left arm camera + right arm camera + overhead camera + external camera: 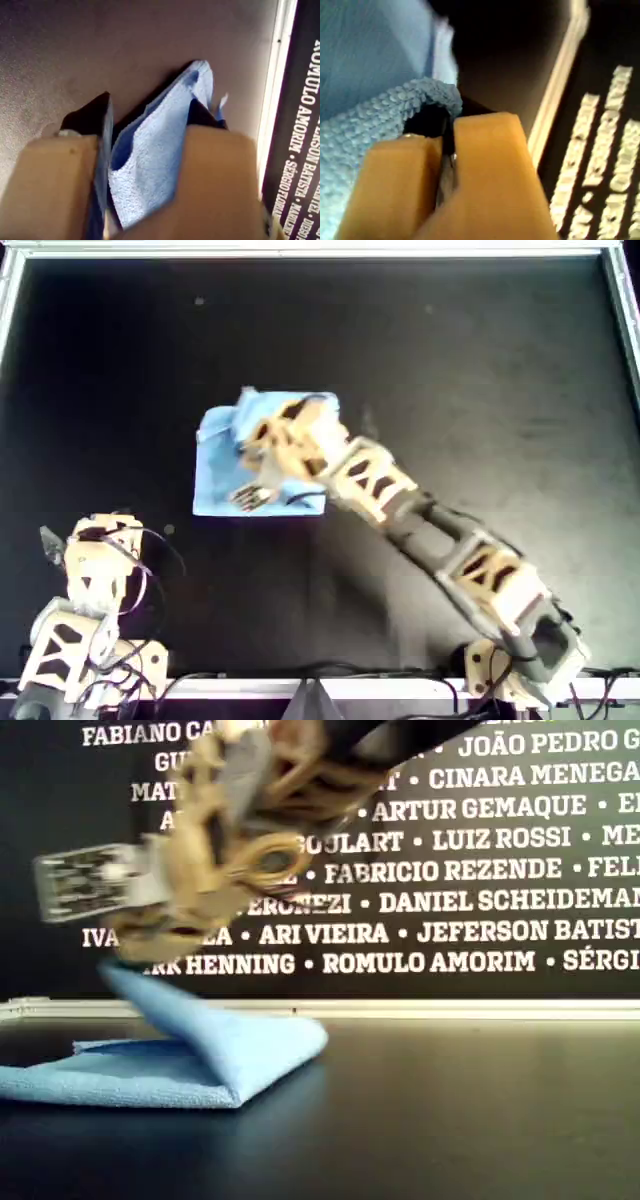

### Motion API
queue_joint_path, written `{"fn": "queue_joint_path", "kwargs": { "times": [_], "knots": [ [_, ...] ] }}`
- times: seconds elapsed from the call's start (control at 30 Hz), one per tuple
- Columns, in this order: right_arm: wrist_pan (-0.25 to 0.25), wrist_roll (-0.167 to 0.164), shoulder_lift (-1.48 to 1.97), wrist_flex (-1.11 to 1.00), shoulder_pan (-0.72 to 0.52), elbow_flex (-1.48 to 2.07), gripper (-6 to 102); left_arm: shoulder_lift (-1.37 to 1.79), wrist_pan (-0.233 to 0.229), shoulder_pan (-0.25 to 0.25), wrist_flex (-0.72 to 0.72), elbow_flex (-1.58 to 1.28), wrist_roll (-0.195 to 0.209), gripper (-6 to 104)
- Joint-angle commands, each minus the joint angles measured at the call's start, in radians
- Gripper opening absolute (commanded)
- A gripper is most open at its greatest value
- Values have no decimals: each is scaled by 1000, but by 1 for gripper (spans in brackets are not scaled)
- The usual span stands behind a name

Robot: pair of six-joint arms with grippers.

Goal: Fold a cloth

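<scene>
The light blue cloth (215, 455) lies on the black table, partly folded over itself. In the exterior view a blurred gripper (120, 955) holds one corner of the cloth (200, 1060) up over the exterior view's left part. In the overhead view an arm (380, 485) reaches from the lower right over the cloth; the wrist views do not show which arm it is. My first gripper (152, 107) has a bunch of cloth (150, 165) between its jaws. My second gripper (447, 132) is shut on a cloth edge (365, 65).
Another arm (90, 580) sits folded at the overhead view's lower left, away from the cloth. A white rail (320, 252) borders the black table (450, 360) at the far side. A black banner with white names (450, 870) stands behind it.
</scene>
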State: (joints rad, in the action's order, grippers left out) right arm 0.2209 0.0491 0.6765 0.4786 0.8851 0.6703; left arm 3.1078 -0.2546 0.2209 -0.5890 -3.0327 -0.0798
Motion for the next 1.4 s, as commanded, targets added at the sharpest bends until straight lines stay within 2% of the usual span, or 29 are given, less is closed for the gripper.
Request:
{"fn": "queue_joint_path", "kwargs": {
  "times": [0.0, 0.33, 0.6, 0.7, 0.8, 0.87, 1.03, 1.23, 1.3, 1.37],
  "knots": [
    [-5, 6, -35, -34, 46, -195, -1, -2, 3, -12, -2, 9, -5, 54],
    [-5, 8, -198, -34, 103, -296, 4, -3, 3, -14, -2, 9, -6, 54],
    [12, 6, -170, -15, 89, -275, 43, -3, 3, -15, -2, 9, -8, 54],
    [12, 5, -152, -2, 61, -273, 50, -3, 3, -15, -2, 9, -8, 54],
    [12, 5, -95, 89, -3, -273, 50, -3, 2, -17, -2, 9, -8, 54],
    [12, -9, -46, 189, -49, -273, 50, -3, -5, -20, -2, 9, -8, 54],
    [12, -11, 89, 538, -195, -273, 45, -3, 2, -14, -2, 9, -2, 54],
    [-3, -12, 150, 1049, -331, -272, 21, -2, 3, -14, -2, 9, 3, 54],
    [-6, -12, 156, 1124, -370, -264, 11, 2, 3, -14, -2, 9, 3, 54],
    [-6, -12, 190, 1112, -419, -250, 4, 0, 3, -14, -2, 9, 3, 54]
  ]
}}
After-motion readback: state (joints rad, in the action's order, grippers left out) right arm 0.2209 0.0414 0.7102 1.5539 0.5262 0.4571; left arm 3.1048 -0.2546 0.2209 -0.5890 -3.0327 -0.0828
